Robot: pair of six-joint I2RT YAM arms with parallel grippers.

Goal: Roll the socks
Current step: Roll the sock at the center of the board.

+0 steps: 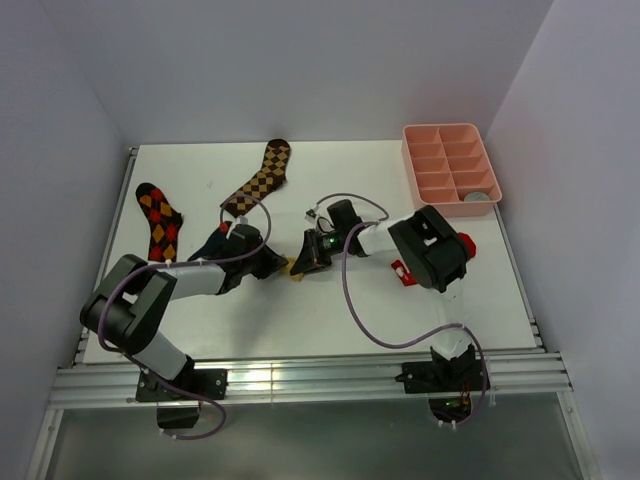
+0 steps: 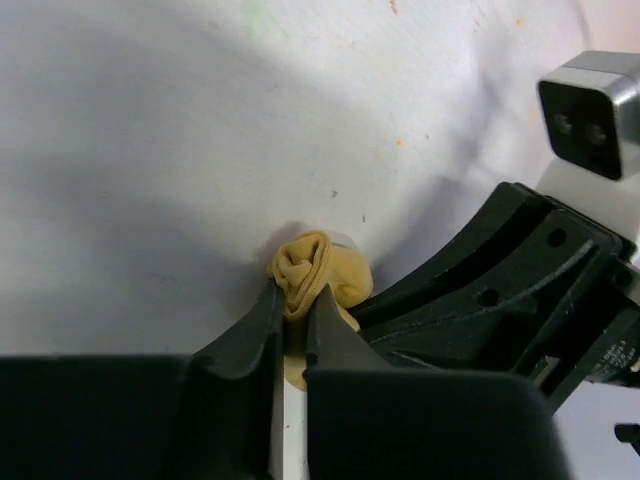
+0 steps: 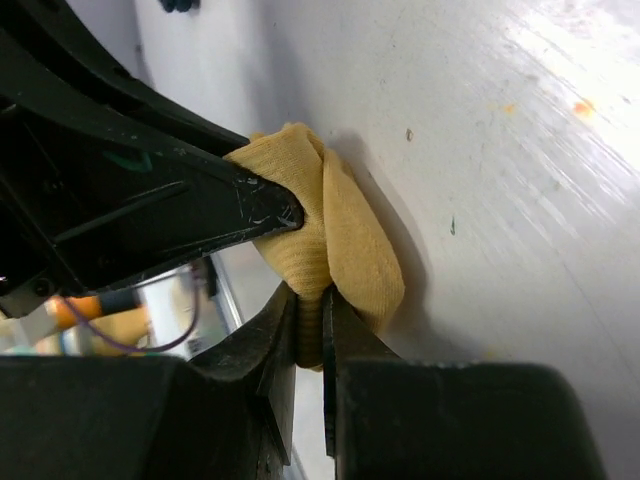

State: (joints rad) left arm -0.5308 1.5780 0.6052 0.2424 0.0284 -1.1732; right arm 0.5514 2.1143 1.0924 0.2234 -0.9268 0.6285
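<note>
On the far left of the white table (image 1: 300, 325) lies a long sock with red and orange diamonds (image 1: 160, 220). It lies flat, well away from the middle. A little to its right, and farther back, lies a long brown checkered sock (image 1: 258, 178), also flat. The left arm (image 1: 190, 280) reaches from the near left corner toward the middle of the table. Its left gripper (image 2: 295, 293) is down low by the table top, and its two black fingers are pressed close together with a fold of the yellow sock (image 2: 325, 268) nipped between them. The yellow sock sits near the middle of the table, scrunched up into a small, wrinkly lump. It is tucked between the two grippers, which meet nose to nose over it. The right gripper (image 3: 310, 295) comes in from the other side. Its fingers are almost together too, and they pinch the soft edge of the same yellow lump. The right arm (image 1: 430, 245) bends back toward the right side of the table. A bit of red (image 1: 467, 246) peeks out just beside it. In the far right corner stands a pink tray (image 1: 448, 131) with little boxes inside. Something small, round and grey (image 1: 480, 197) rests in the near right box.
</note>
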